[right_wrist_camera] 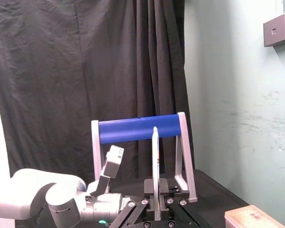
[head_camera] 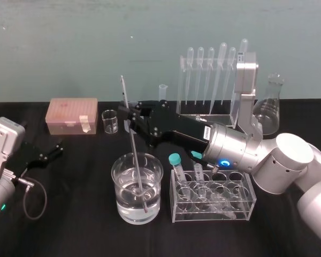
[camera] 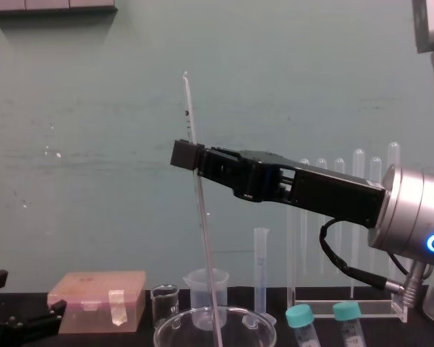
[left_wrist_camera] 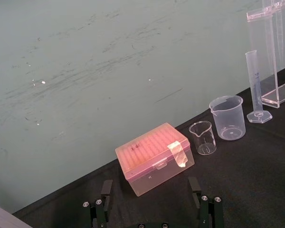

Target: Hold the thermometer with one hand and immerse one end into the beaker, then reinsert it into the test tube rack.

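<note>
Above the beaker (head_camera: pixel 121 195), the right gripper (head_camera: pixel 130 121) is clamped on the thermometer (head_camera: pixel 136 160) partway up the rod, whose lower tip is sunk in the liquid. On so thin a hold the rod could slip or pivot, or snap against the glass wall if swung sideways before lifting clear. The rack (head_camera: pixel 206 114) stands just right of the beaker. At far left the left gripper (head_camera: pixel 47 152) rests parked, fingers apart.
</note>
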